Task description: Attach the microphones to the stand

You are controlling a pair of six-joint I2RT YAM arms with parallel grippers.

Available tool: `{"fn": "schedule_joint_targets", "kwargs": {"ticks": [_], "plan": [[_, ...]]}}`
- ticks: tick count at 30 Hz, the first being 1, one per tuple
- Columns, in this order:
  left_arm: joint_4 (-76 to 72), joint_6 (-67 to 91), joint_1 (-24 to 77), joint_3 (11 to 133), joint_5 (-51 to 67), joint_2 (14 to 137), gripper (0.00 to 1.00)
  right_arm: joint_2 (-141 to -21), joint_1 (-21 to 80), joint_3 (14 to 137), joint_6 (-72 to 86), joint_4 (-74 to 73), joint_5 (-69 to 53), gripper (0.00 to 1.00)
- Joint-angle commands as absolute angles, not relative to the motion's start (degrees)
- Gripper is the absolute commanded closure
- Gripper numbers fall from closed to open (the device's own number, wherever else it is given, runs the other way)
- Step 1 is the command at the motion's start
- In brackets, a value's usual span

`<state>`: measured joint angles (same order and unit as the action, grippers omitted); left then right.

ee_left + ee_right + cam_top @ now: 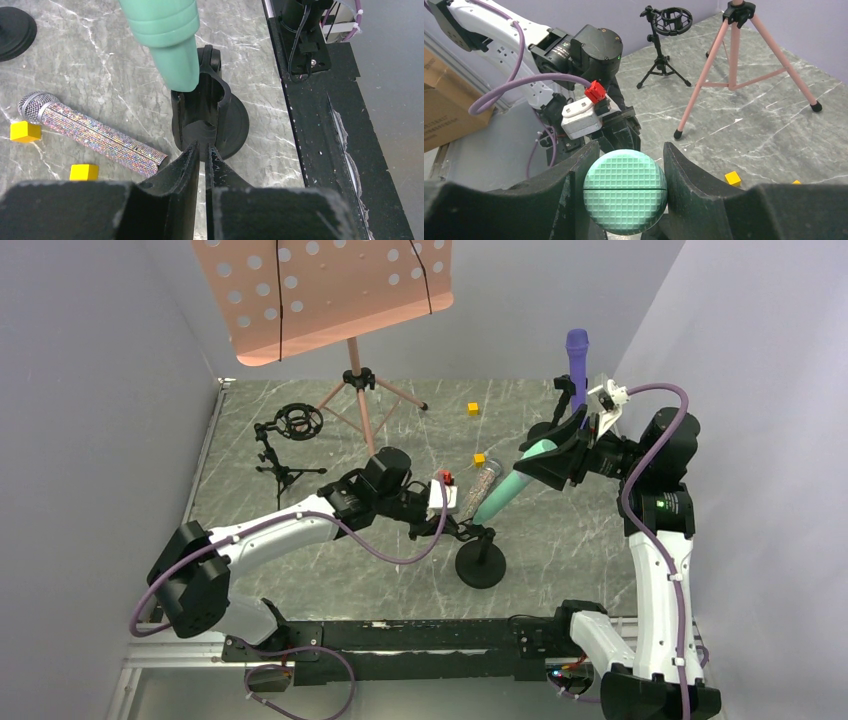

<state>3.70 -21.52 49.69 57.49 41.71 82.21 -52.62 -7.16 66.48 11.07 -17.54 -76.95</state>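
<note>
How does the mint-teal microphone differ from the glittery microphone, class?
The mint-teal microphone is held tilted in the right tool, its tail at the black clip stand; the glittery microphone lies flat on the table. The mint-teal one is plain; the glittery one sparkles. Both are stick microphones.

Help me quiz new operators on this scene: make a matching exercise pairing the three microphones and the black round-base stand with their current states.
Column 1
1. purple microphone
2. mint-teal microphone
3. glittery microphone
4. black stand

Column 2
A. lying on the table
B. pinched by the left gripper
C. standing upright
D. held in the right gripper

Pairs: 1-C, 2-D, 3-A, 4-B
</note>
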Motion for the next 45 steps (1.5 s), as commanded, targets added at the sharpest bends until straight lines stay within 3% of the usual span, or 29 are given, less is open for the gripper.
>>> {"fn": "schedule_joint_targets", "kwargs": {"ticks": [1, 7, 17, 22, 30, 36, 45], "plan": [[1.0, -21.1, 50.0, 56.9, 42.8, 79.5, 0.86, -51.5, -7.6, 65.7, 12.1, -15.4, -77.4, 0.89], [0.4, -19.9, 50.7, 57.4, 42.0, 81.1, 0.85, -51.4, -7.6, 64.9, 13.1, -14.3, -77.9, 0.89], [-3.6, -17.9, 51.9, 56.7, 40.6, 82.0, 0.63, -50.9, -7.7, 63.6, 13.1, -13.9, -78.4, 0.89], [-3.4, -17.1, 52.0, 56.3, 41.3, 82.3, 0.58, -50.8, -7.6, 62.7, 12.3, -14.5, -78.9, 0.89], [-6.0, -14.7, 52.3, 55.1, 40.8, 83.4, 0.57, -50.0, -7.3, 60.7, 7.6, -18.7, -80.8, 0.89], [-6.7, -14.0, 52.4, 54.4, 40.2, 83.3, 0.58, -49.5, -6.6, 59.2, -5.2, -28.5, -79.4, 0.88], [-7.5, -12.4, 52.4, 52.1, 33.0, 79.3, 0.65, -48.7, -6.5, 58.9, -14.3, -35.8, -78.8, 0.88]]}}
